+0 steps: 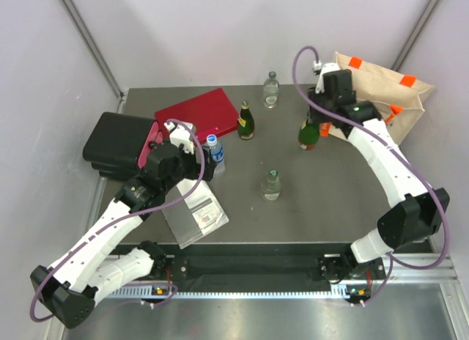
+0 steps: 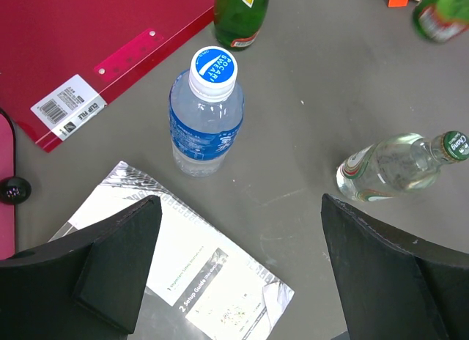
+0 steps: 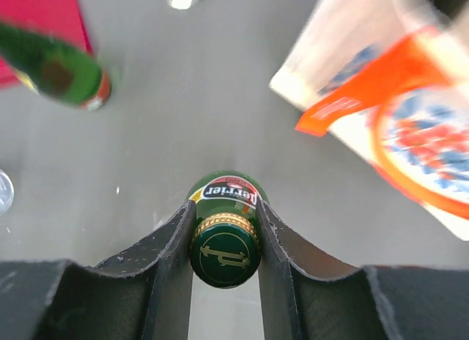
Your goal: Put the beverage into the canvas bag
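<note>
A dark grey table (image 1: 330, 208) fills the middle of the top view. Behind it, in the upper part of the frame, stand pale, plain walls (image 1: 198, 32). A grey metal post (image 1: 88, 39) runs slantwise at the upper left, and a second post (image 1: 419, 28) at the upper right. Along the lower edge of the table lies a black rail (image 1: 249, 265), and below it a bright metal surface (image 1: 256, 322). The light is soft and even, and the shadows are weak.

Robot lab test cell: grey worktop (image 1: 330, 201) boxed in by plain white panels (image 1: 220, 32) & metal corner struts (image 1: 89, 41); left arm (image 1: 95, 245) and right arm (image 1: 385, 160), white w/ purple cables (image 1: 294, 69), bolted to a black rail (image 1: 249, 267) at its near edge.
</note>
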Action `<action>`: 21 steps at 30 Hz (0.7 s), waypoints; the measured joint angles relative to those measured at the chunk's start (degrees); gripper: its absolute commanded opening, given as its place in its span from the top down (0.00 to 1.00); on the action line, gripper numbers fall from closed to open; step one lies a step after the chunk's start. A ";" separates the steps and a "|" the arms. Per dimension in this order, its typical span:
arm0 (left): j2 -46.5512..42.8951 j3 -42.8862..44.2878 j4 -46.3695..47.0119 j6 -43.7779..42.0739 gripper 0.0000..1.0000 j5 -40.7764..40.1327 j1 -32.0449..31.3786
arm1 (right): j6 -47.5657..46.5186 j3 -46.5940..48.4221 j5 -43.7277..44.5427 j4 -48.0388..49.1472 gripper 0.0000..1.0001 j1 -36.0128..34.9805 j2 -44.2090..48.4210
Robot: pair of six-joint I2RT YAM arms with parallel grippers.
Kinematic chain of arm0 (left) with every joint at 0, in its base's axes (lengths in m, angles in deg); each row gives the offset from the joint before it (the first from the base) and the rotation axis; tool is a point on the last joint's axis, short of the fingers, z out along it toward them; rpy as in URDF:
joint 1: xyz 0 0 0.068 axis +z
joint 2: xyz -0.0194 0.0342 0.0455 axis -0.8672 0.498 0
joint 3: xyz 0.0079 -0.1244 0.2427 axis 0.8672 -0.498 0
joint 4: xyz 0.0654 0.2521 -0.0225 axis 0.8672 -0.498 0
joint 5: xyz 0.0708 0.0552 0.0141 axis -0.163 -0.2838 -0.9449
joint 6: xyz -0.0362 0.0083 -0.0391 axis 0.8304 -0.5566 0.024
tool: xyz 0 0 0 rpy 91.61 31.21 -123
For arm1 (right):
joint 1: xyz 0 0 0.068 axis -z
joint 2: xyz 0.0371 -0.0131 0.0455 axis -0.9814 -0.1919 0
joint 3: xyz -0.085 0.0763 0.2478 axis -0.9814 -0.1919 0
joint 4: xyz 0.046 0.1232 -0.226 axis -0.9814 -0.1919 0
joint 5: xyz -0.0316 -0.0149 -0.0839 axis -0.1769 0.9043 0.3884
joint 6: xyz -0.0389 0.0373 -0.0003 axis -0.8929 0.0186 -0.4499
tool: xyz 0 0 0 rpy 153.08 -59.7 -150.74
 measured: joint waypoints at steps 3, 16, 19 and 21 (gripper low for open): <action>0.00 0.00 0.00 0.00 0.06 0.00 0.00 | -0.81 6.16 -1.84 -2.69 1.00 3.39 0.15; 0.00 0.00 0.00 -0.02 0.06 -0.02 0.00 | -3.43 42.16 -9.97 -9.46 1.00 13.44 -9.60; 0.00 0.00 0.00 0.00 0.06 -0.02 0.00 | -3.30 43.93 -11.39 -8.70 1.00 16.50 -11.50; 0.00 0.00 0.00 -0.02 0.06 -0.02 0.00 | -2.80 43.93 -12.41 -8.68 1.00 19.23 -12.37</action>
